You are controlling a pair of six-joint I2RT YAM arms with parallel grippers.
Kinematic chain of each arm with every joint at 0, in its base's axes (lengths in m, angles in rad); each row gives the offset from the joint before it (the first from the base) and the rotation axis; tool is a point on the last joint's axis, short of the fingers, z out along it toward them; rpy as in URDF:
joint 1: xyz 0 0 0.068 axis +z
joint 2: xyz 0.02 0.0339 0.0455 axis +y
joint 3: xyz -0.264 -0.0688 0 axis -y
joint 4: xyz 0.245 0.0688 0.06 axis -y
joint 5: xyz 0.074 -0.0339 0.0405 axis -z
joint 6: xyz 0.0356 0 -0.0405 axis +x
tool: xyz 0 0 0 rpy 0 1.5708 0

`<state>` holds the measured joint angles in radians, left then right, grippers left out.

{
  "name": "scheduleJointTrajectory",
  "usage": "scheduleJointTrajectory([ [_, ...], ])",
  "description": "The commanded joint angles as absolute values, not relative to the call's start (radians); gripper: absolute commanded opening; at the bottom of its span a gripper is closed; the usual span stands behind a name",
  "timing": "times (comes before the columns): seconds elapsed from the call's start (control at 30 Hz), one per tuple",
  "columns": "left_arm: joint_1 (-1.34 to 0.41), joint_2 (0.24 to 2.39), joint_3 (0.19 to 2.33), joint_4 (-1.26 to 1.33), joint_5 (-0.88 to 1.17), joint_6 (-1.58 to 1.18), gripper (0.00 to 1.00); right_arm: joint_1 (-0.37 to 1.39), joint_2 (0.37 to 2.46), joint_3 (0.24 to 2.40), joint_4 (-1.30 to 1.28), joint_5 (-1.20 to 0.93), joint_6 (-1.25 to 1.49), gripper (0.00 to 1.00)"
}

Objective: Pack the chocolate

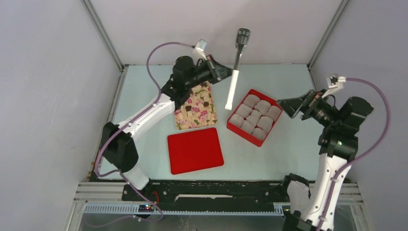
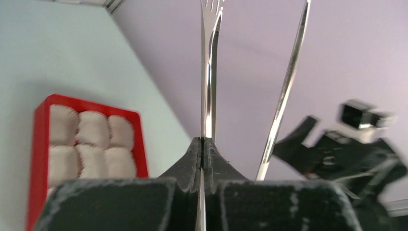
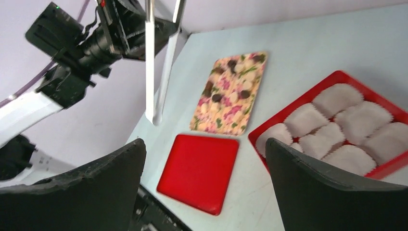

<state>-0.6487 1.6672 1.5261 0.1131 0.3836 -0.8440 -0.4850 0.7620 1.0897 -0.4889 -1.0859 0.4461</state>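
The chocolate (image 1: 205, 103) (image 3: 217, 97) lies as small dark brown and pale lumps on a floral cloth (image 1: 195, 109) (image 3: 231, 94) at the back left of the table. My left gripper (image 1: 226, 72) (image 2: 202, 142) hangs above the cloth's far right corner, shut on thin metal tongs (image 1: 232, 91) (image 2: 208, 72) (image 3: 150, 62) that point about level toward the back. A red box (image 1: 240, 133) (image 2: 41, 144) (image 3: 308, 98) of crinkled paper cups stands right of the cloth. My right gripper (image 1: 288, 107) (image 3: 204, 143) hovers just right of the box, open and holding nothing.
A flat red lid (image 1: 195, 150) (image 3: 199, 171) lies near the front, below the cloth. Pale walls close in the table at the back and both sides. The arm bases sit on the black rail (image 1: 216, 190) at the near edge.
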Motion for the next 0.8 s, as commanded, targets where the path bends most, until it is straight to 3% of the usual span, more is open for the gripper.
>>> scheduleJointTrajectory([
  [0.0,-0.568,1.588,1.322,0.614,0.529,-1.288,0.0,-0.357,0.816,1.054,-0.151,-1.094,0.6,0.97],
  [0.07,-0.54,1.565,1.245,0.712,0.495,-1.373,0.0,-0.31,0.874,1.057,-0.069,-1.108,0.651,0.96],
  [0.27,-0.508,1.534,1.147,0.692,0.451,-1.428,0.0,-0.157,1.041,1.089,0.067,-1.092,0.764,0.97],
  [0.43,-0.508,1.545,1.136,0.667,0.457,-1.434,0.0,0.029,1.173,1.171,-0.09,-1.017,0.587,0.98],
  [0.77,-0.508,1.595,1.177,0.611,0.443,-1.331,0.0,0.274,1.402,1.318,-0.122,-0.989,0.531,0.97],
])
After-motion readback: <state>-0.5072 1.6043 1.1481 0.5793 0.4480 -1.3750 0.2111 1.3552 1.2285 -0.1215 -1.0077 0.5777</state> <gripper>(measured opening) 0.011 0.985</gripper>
